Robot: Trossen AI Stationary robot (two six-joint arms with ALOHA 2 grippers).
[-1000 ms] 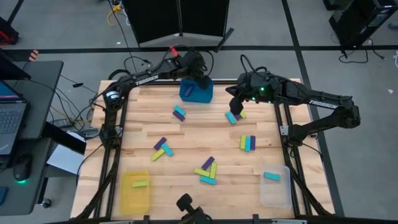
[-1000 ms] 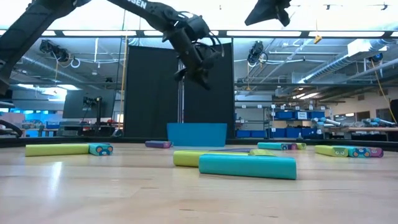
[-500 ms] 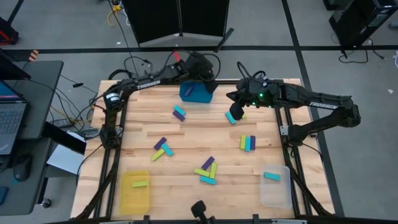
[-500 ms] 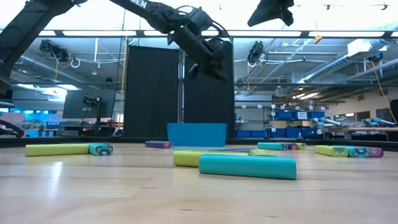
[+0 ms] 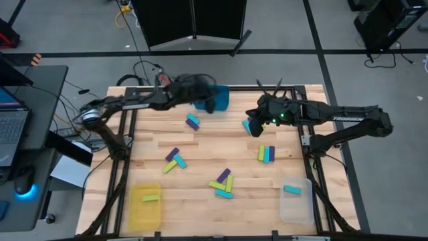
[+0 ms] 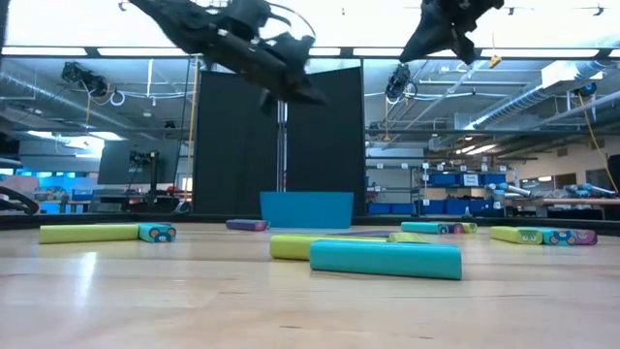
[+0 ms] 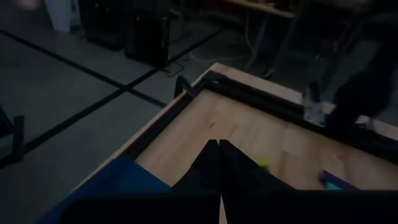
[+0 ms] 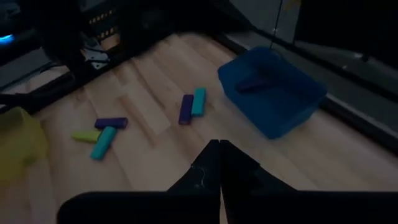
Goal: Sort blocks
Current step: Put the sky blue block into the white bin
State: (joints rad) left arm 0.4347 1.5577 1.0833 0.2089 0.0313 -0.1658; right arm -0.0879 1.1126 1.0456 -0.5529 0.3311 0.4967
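left gripper [image 5: 209, 106] is raised by blue bin [image 5: 221, 96].

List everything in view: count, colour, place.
table: one, pale wood, centre
blue bin: one, far edge; one purple block inside
yellow bin: one, near left corner; one lime block inside
clear bin: one, near right corner; one cyan block inside
loose blocks: purple, lime and cyan, on the table; pair, left trio, right trio, middle four, another trio by the right claw
laptop: one, dark, desk left of the table
left claw: shut, empty, raised by the blue bin
right claw: shut, empty, raised over the table's far right
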